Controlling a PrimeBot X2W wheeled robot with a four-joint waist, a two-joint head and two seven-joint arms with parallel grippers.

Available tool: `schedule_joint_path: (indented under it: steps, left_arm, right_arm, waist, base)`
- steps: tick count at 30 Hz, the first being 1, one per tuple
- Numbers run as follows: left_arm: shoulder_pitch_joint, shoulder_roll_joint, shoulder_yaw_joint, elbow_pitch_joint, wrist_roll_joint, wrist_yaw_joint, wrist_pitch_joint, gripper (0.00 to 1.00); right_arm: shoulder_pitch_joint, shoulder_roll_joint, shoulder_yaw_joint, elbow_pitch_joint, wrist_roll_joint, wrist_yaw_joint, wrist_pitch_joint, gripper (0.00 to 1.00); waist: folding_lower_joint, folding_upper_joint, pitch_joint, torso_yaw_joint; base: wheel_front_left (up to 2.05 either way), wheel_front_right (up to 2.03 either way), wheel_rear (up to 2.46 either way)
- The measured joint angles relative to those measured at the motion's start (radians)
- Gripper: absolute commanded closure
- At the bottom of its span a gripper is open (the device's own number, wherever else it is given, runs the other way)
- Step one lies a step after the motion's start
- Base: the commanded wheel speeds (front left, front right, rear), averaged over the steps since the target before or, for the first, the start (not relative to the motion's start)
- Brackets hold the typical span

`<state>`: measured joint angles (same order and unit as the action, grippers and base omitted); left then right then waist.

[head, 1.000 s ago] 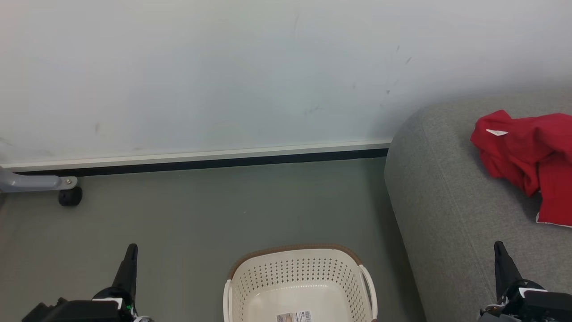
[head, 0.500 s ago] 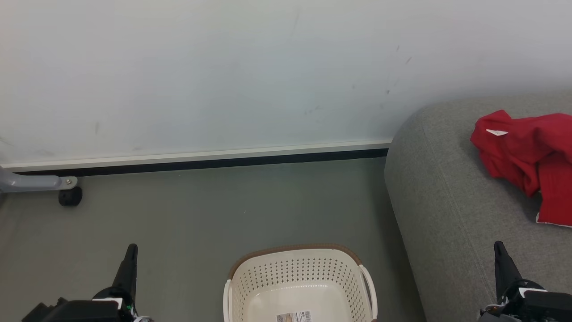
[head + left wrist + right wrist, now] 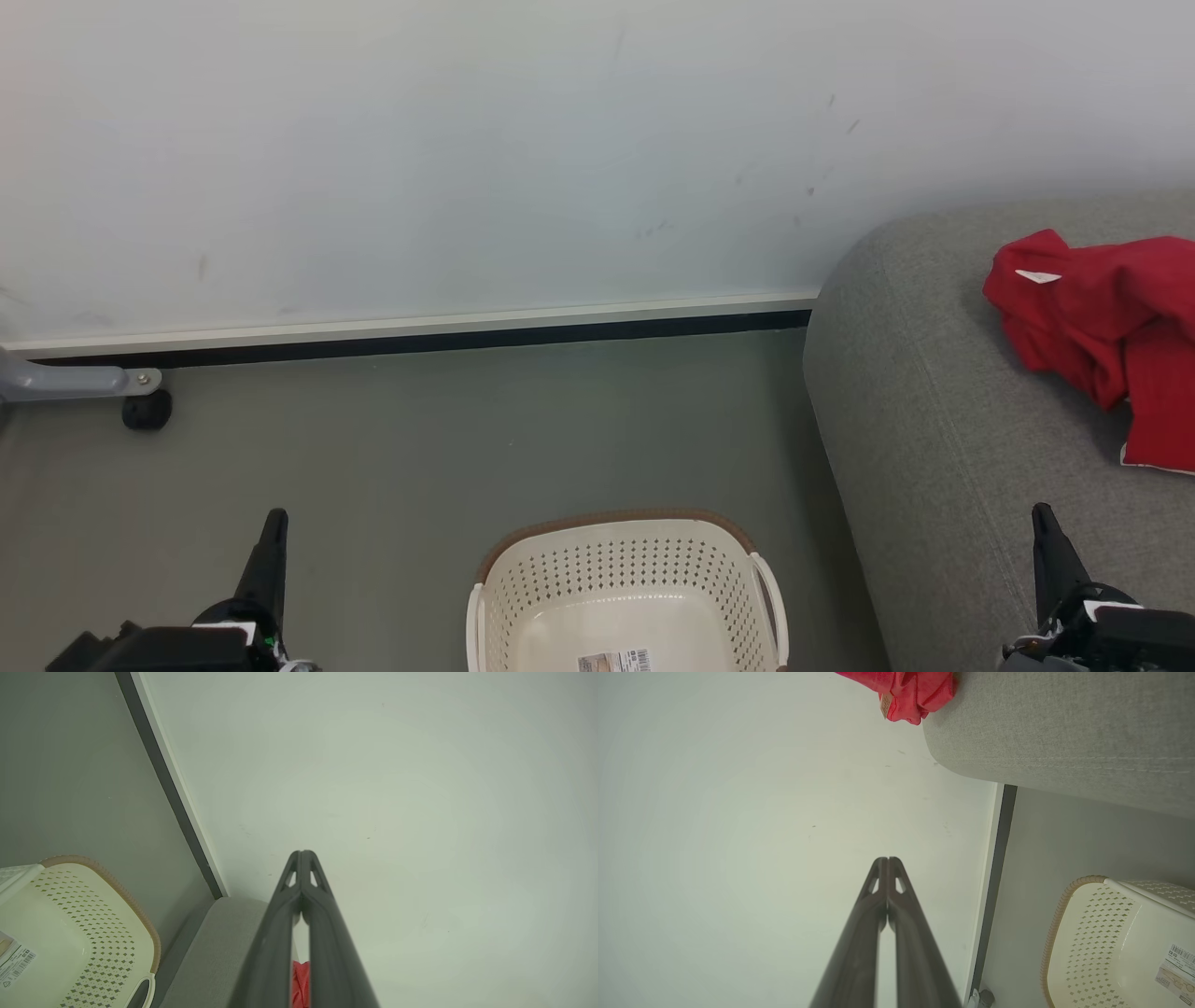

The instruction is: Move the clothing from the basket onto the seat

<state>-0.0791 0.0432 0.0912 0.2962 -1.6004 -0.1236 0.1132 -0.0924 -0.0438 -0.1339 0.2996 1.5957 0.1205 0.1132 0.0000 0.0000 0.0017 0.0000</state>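
Far left: grey metal leg (image 3: pixel 65 383) on a black caster wheel (image 3: pixel 147 411), on the grey-green floor (image 3: pixel 420 439) at the foot of the white wall (image 3: pixel 467 140) with its dark skirting strip (image 3: pixel 420 341). Lower left: left gripper (image 3: pixel 273 521), two long dark fingers pointing up the head view, over the floor, near the basket but apart from it; the left wrist view has the fingertips pressed together, jaws clenched with no grasp on anything. Bottom centre: oval cream-white perforated plastic basket (image 3: pixel 616 560) with brown woven-look rim, upright on the floor, white side handle toward the seat, barcode sticker (image 3: pixel 614 661) on its inner bottom. Just beside it to the right: large grey woven-fabric upholstered seat (image 3: pixel 934 420), rounded corner near the wall. On top of the seat, toward the right edge: crumpled bright red clothing (image 3: pixel 1102 317), small white label (image 3: pixel 1038 276) facing up, white trim at its lower hem, partly cut off by the frame, well apart from the basket. Lower right: right gripper (image 3: pixel 1042 518), over the seat's front part, below the clothing in the head view, not touching it; the right wrist view shows its tips meeting, jaws clenched, gripping nothing.
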Motion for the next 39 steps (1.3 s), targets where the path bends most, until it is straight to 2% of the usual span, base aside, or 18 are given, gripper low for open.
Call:
schedule_joint_path:
  steps: [39]
  left_arm:
    - [0.0, 0.0, 0.0, 0.0, 0.0, 0.0, 0.0, 1.0]
  right_arm:
    - [0.0, 0.0, 0.0, -0.001, 0.0, 0.0, 0.0, 1.0]
  waist:
    - [0.0, 0.0, 0.0, 0.0]
  base:
    - [0.0, 0.0, 0.0]
